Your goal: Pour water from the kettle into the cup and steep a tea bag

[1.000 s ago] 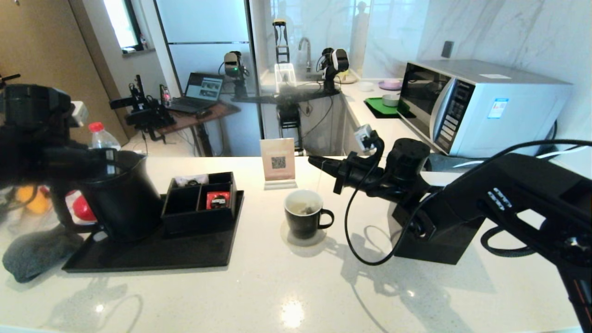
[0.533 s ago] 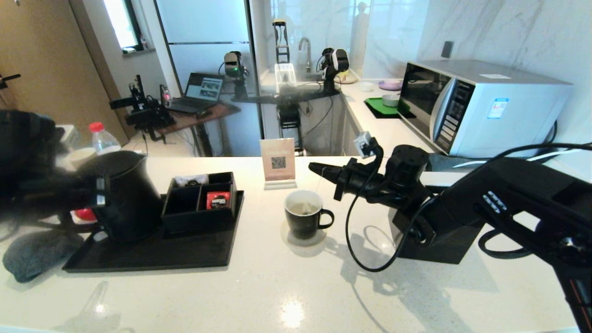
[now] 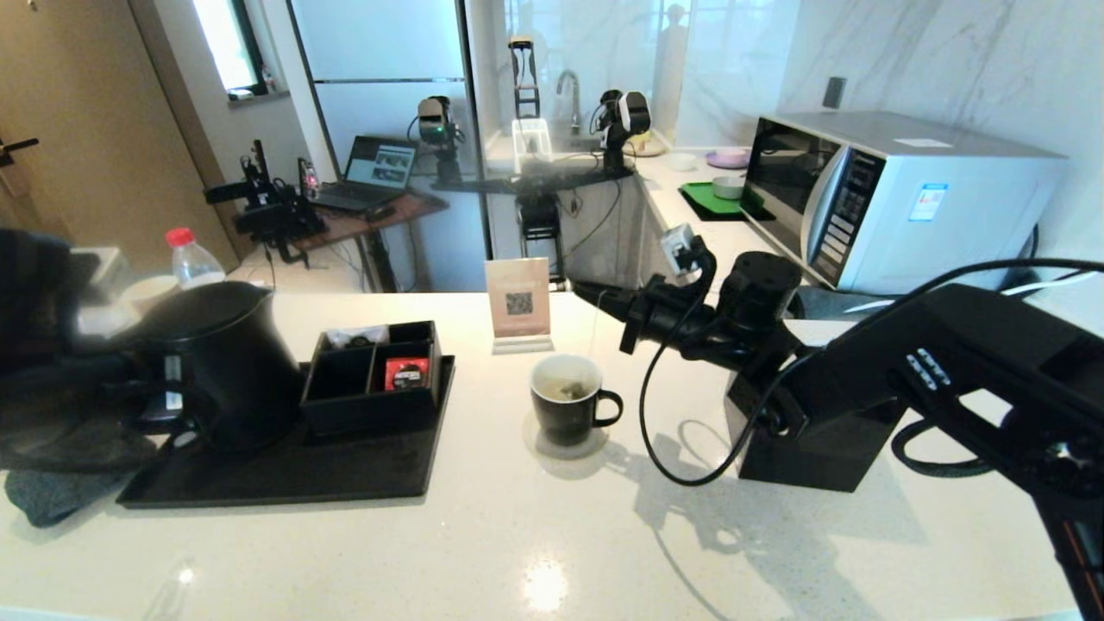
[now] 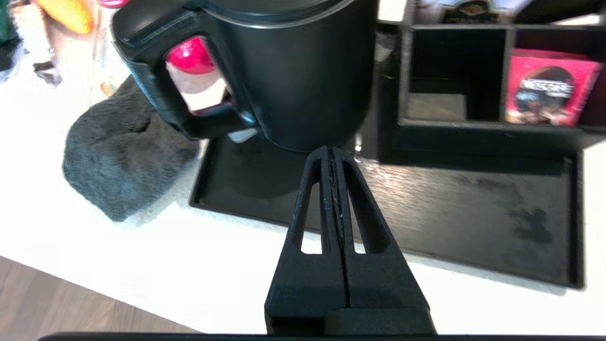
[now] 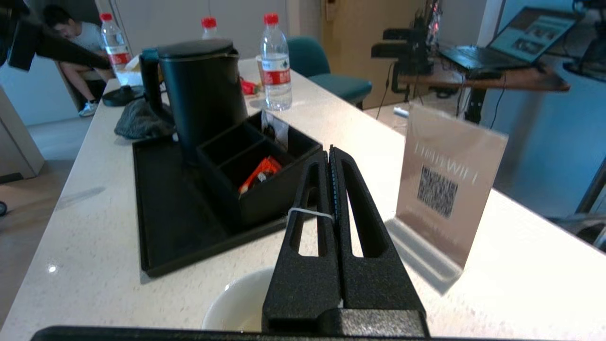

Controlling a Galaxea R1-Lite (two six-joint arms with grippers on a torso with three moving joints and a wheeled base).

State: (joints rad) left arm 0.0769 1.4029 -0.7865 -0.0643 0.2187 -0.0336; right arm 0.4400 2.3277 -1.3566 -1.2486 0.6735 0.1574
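The black kettle [image 3: 220, 366] stands upright on the black tray [image 3: 345, 474] at the left, lid on. My left gripper [image 4: 330, 150] is shut and empty, its tips just short of the kettle's [image 4: 293, 71] base, beside the handle. The black cup [image 3: 567, 405] sits mid-counter on a coaster with liquid and the tea bag [image 3: 571, 392] inside. My right gripper [image 3: 586, 295] hovers above and behind the cup, shut on the tea bag's white string [image 5: 310, 214], which hangs down into the cup [image 5: 236, 303].
An organiser box with a red packet [image 3: 405, 373] shares the tray. A QR sign [image 3: 518, 304] stands behind the cup. A black tissue box [image 3: 811, 440] sits under my right arm, a microwave [image 3: 897, 198] behind it. A grey cloth [image 3: 43, 504] lies left of the tray.
My left arm has dropped from above the kettle's handle and drawn back to the left. The right gripper dipped, then rose a little with the string; the tea bag bobbed in the cup.
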